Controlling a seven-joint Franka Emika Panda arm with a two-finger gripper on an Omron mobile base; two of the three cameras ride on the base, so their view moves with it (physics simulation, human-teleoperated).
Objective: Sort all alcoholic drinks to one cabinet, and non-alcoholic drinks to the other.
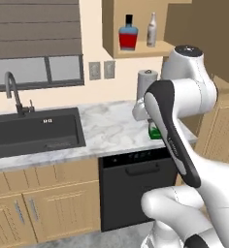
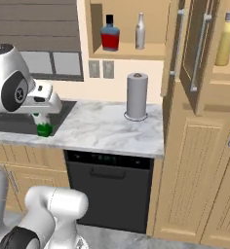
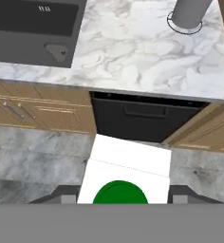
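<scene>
Gripping: my gripper [image 3: 124, 199] is pinched on the small green-and-white carton [image 3: 126, 173], whose white top and round green cap sit at 6 o'clock in the hand view between my two dark finger tips.
Carton seen from the base: in the right base view the green-and-white carton [image 2: 44, 125] hangs under my white hand at 9 o'clock, over the floor just in front of the marbled grey-white countertop [image 2: 102, 127].
Small cabinet: the small light-wood one-shelf box cabinet [image 2: 129, 50] at 12 o'clock carries the squat blue bottle with red label and black cap [image 2: 110, 34] and, just beside it, the slim grey long-necked bottle [image 2: 140, 31], both upright.
Pantry: the tall light-wood pantry unit with panelled doors and silver bar handles [image 2: 197, 121] stands at 3 o'clock, one door open, the tall yellow bottle with pale grey cap [image 2: 226, 40] upright on its shelf.
Counter: a grey paper-towel roll [image 2: 136, 96] stands upright at 1 o'clock, well apart from the carton.
Below: a black dishwasher front [image 2: 112, 192] sits under the counter.
</scene>
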